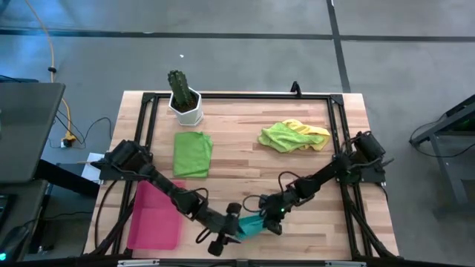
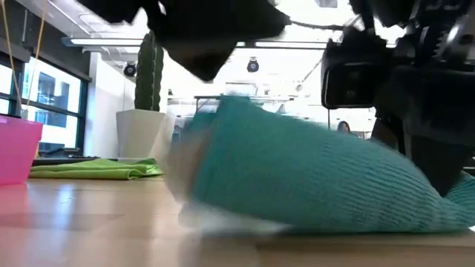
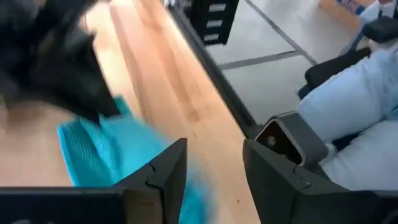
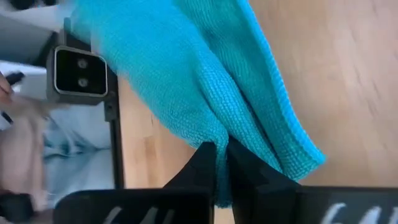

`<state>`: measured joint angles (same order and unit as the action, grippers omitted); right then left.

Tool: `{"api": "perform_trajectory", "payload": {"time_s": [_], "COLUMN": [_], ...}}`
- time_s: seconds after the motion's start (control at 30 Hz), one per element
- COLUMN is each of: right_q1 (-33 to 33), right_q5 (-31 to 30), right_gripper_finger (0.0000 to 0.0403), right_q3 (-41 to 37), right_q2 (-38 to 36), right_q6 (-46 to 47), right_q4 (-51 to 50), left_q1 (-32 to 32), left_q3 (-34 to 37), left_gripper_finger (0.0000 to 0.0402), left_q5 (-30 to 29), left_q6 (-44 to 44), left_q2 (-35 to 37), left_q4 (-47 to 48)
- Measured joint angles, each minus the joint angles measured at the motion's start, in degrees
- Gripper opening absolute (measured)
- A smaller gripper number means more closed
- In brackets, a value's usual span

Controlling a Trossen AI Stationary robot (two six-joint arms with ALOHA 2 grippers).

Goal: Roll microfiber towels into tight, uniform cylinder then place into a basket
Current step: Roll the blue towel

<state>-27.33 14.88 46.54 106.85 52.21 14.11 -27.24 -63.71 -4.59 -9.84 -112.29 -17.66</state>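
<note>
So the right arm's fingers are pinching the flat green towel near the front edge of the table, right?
Not quite: the right gripper has its fingers pinched on the teal towel, as the right wrist view shows. The green towel lies untouched beside the cactus pot.

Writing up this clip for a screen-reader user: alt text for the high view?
Seen from above, both grippers meet at a teal towel near the wooden table's front edge, the right gripper pinched shut on it, the left gripper beside it. A pink basket lies front left; a folded green towel, a crumpled lime and yellow towel pile and a potted cactus sit farther back.
</note>
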Motion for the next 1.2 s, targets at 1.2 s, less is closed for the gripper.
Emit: {"api": "perform_trajectory", "payload": {"time_s": [1.2], "right_q1": [7.18], "right_q5": [10.67], "right_gripper_finger": [0.0003], "right_q3": [-0.11], "right_q2": [0.11], "right_q6": [12.32], "right_q4": [-0.18], "left_q1": [-0.09], "left_q3": [-0.15], "left_gripper_finger": [0.0143], "left_q5": [-10.2], "left_q6": [2.63], "left_q2": [-4.18], "left_q4": [7.99]}}
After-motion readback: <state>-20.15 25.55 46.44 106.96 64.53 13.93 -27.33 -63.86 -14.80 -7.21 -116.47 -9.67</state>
